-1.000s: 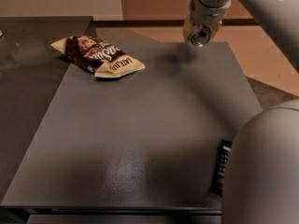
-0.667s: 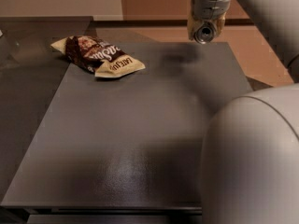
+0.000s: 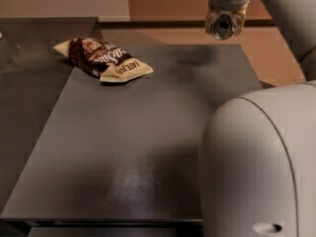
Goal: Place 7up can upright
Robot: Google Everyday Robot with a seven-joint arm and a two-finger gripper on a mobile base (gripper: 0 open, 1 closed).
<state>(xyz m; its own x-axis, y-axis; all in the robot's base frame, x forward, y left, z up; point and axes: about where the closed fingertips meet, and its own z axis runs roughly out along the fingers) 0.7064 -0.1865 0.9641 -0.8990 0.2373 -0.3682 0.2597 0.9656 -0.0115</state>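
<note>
My gripper (image 3: 224,19) hangs at the top right, above the far right edge of the dark table (image 3: 148,132). It is shut on the 7up can (image 3: 222,26) and holds it in the air. The can lies tilted on its side, with its round silver end facing the camera. Only that end and a bit of pale side show; the rest is hidden by the gripper. A faint shadow lies on the table below and to the left of it.
A brown-and-cream snack bag (image 3: 101,58) lies at the table's far left. A big pale link of my arm (image 3: 261,167) fills the front right and hides that part of the table. A tan floor lies beyond the table's far edge.
The gripper with the can has risen a little and shifted right. The big arm link has swung in over the front right and now covers the black object at the table's right edge.
</note>
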